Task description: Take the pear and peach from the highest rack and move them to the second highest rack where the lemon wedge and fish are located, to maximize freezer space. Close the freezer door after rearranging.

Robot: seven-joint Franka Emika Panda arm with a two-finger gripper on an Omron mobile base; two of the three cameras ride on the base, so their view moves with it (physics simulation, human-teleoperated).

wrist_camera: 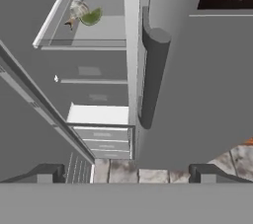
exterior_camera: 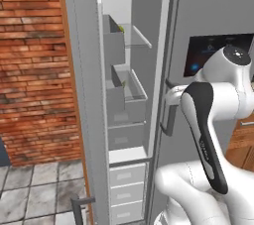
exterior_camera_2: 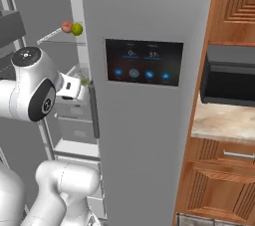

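I'm at the start: tool released and empty outside the open freezer, pear and peach on the top rack, so next I reach up.

Glossy white rounded arm links; black joint bands; dark round cap; small white wrist block

Freezer door stands open, swung left, edge toward the room. Peach, pinkish-red, and pear, yellow-green, sit touching side by side toward the back right of the highest rack. On the second highest rack below: lemon wedge, green-yellow, just beside the fish, a pale greyish shape, probably lying flat.
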